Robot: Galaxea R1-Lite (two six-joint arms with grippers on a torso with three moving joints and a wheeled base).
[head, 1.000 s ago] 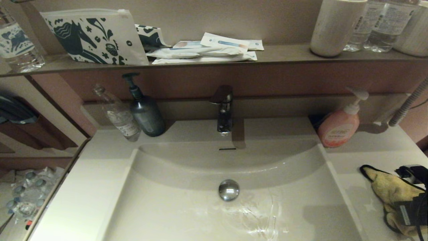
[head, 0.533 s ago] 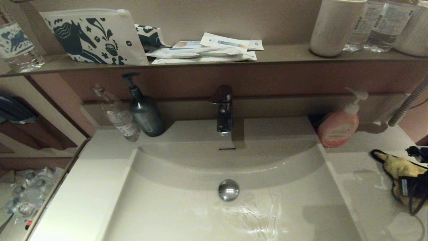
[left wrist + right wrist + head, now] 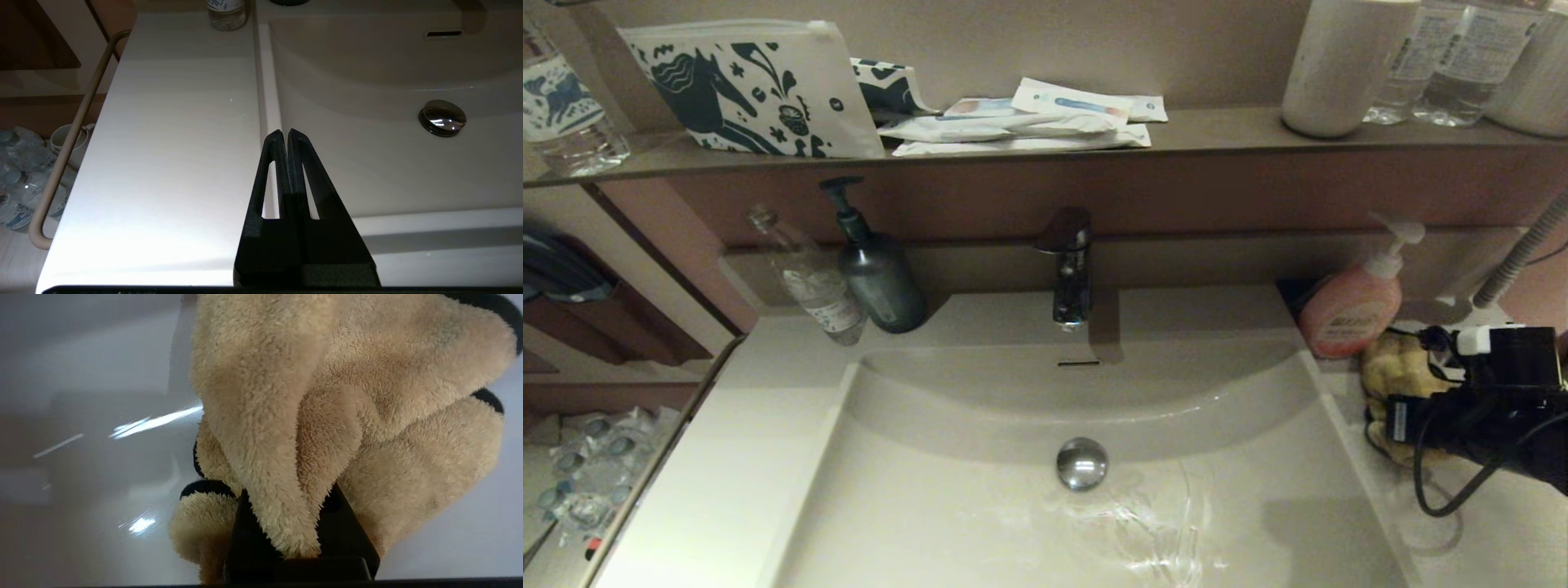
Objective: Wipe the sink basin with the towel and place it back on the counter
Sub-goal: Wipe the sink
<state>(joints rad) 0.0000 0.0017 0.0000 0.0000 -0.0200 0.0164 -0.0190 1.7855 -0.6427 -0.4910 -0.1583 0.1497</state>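
Note:
The mustard-yellow towel (image 3: 1401,371) is bunched up on the right side, at the right rim of the sink basin (image 3: 980,506) and right beside the pink soap bottle. My right gripper (image 3: 1390,416) is shut on the towel; in the right wrist view the fluffy cloth (image 3: 327,396) wraps over the black fingers (image 3: 351,531) and hides their tips. I cannot tell whether the towel touches the counter (image 3: 727,474). My left gripper (image 3: 284,132) is shut and empty, parked above the basin's left rim. It does not show in the head view.
A pink soap bottle (image 3: 1349,314) stands at the back right, next to the towel. The faucet (image 3: 1070,269) is at the back centre. A dark pump bottle (image 3: 878,278) and a clear bottle (image 3: 813,282) stand back left. Wet streaks (image 3: 1152,523) lie near the drain plug (image 3: 1082,463). A rail (image 3: 69,143) runs along the counter's left side.
My right gripper has carried the towel from the front right of the counter back and left, to the basin's rim beside the pink bottle. The towel is now more bunched.

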